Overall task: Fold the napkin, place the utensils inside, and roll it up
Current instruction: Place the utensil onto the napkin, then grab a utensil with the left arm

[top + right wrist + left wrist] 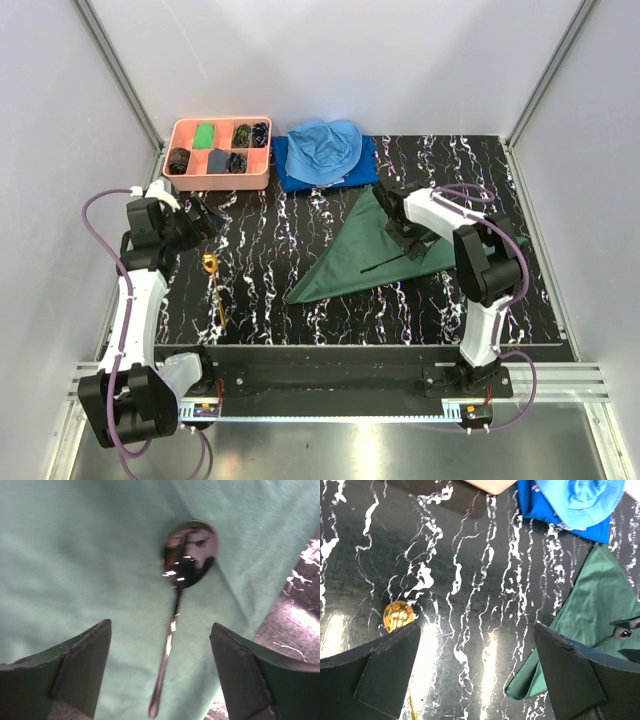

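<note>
- Right gripper [160,627] spread wide, hovering over a spoon [189,555] lying on the napkin [350,262], centre-right of the overhead view.
- Left gripper [477,626] gaping too; gold utensil [214,288], seemingly another spoon, left-centre on the table [300,330].
- Cloth's limp: pinch a corner. Handles slick, stiff.

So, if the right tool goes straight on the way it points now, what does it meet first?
Most likely the spoon lying on the green napkin, straight ahead of the open right tool; the depth is hard to judge.
</note>
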You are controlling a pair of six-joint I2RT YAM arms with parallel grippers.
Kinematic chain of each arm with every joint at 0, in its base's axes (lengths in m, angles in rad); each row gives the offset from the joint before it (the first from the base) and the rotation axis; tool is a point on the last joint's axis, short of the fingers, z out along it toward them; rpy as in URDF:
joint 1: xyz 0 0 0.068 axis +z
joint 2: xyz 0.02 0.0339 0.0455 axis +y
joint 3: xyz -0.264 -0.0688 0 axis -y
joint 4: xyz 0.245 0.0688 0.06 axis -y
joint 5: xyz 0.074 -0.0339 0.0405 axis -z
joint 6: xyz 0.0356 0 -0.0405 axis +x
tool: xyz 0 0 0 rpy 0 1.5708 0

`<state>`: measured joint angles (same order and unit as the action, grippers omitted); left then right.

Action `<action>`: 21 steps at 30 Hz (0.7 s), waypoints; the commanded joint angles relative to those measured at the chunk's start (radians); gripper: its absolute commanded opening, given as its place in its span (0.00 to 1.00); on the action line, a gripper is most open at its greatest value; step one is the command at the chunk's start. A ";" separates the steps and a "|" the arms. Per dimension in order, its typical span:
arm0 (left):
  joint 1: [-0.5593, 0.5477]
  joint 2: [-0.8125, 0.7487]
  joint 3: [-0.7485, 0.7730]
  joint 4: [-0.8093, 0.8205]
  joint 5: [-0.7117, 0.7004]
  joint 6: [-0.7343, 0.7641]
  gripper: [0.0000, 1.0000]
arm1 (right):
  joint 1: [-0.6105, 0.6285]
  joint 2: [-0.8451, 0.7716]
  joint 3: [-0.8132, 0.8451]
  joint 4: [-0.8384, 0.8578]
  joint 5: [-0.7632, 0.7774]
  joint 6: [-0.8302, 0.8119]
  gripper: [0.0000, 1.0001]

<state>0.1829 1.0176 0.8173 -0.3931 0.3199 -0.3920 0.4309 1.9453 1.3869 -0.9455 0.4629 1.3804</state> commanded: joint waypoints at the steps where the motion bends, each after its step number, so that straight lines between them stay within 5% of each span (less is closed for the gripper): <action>1: 0.007 0.021 -0.015 0.016 -0.074 0.025 0.99 | -0.004 -0.173 -0.021 0.146 0.037 -0.135 0.89; 9: 0.088 0.061 -0.068 -0.070 -0.232 0.042 0.97 | -0.007 -0.485 -0.255 0.663 -0.165 -0.611 0.94; 15: 0.115 0.059 -0.135 -0.050 -0.212 -0.031 0.77 | -0.023 -0.600 -0.210 0.657 -0.265 -0.817 0.92; 21: -0.002 0.150 -0.107 -0.064 -0.353 -0.019 0.75 | -0.037 -0.629 -0.184 0.665 -0.381 -0.834 0.92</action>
<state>0.2432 1.1183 0.6804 -0.4778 0.0780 -0.4042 0.4049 1.3521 1.1591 -0.3256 0.1940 0.6201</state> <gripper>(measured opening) 0.753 0.918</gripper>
